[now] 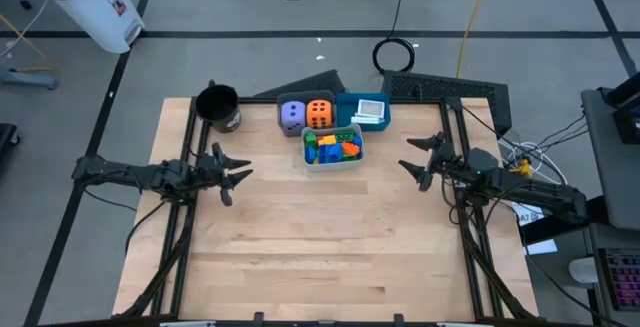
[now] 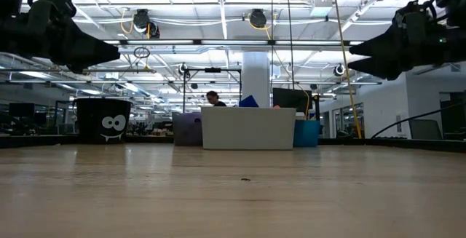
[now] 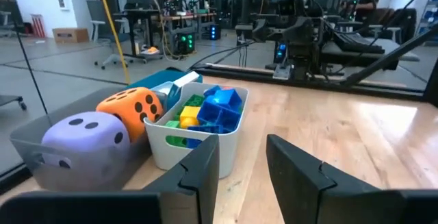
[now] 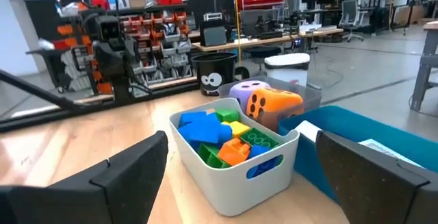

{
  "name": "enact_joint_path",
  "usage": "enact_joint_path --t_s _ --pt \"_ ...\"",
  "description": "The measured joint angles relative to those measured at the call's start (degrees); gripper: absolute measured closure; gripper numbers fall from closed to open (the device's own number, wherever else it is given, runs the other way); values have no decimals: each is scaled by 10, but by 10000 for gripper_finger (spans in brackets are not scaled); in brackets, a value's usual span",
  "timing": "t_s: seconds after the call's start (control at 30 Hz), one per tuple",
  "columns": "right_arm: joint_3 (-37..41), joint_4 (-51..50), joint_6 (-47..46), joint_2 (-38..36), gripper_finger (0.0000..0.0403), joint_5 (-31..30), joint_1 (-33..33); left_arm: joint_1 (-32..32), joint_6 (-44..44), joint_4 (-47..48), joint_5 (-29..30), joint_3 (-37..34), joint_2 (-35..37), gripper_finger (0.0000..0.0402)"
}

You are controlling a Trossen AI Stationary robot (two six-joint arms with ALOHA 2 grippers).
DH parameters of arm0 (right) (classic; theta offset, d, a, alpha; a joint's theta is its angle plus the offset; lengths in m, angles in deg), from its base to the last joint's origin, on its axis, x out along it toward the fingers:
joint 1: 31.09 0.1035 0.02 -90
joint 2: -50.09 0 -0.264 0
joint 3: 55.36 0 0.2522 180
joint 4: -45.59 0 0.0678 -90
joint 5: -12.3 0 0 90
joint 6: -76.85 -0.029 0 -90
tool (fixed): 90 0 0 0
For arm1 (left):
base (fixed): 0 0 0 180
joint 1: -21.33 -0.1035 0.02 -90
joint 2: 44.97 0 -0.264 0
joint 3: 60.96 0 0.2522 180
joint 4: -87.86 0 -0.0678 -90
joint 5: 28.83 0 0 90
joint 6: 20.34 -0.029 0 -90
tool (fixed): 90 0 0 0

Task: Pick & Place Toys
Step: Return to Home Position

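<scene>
Pale, smooth wood planking is forming the table (image 1: 320, 257), which is standing on a grey floor with cables trailing behind it. At the left edge, the left gripper (image 1: 240, 179) is hovering above the wood with its dark, angular fingers parted and nothing between them. Behind it, a round black cup (image 1: 218, 107) printed with cartoon eyes is standing near the back corner. Toward the middle, a grey bin (image 3: 27, 142) is holding the rounded purple die (image 1: 292, 114) and the orange die (image 1: 319, 113) side by side. Just in front, a pale rounded plastic tub (image 1: 333, 164) is carrying glossy blocks (image 1: 332, 145) in blue, green, orange and yellow. Beside the dice, a blue bin (image 1: 347, 102) is holding white cards (image 1: 372, 110). At the right edge, the right gripper (image 1: 410, 162) is hanging spread wide and empty, facing the bins.
</scene>
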Motion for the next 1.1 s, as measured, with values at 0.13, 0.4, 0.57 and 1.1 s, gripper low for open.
enact_joint_path --t_s 0.13,0.4,0.57,1.1 --pt "0 10 -3 0 44 -1 0 0 13 0 0 0 0 273" --pt "1 10 -3 0 44 0 0 0 13 0 0 0 0 273" --pt "1 10 -3 0 42 0 0 0 13 -1 0 0 0 273" --pt "1 11 -3 0 41 0 0 0 12 -1 -1 0 0 273"
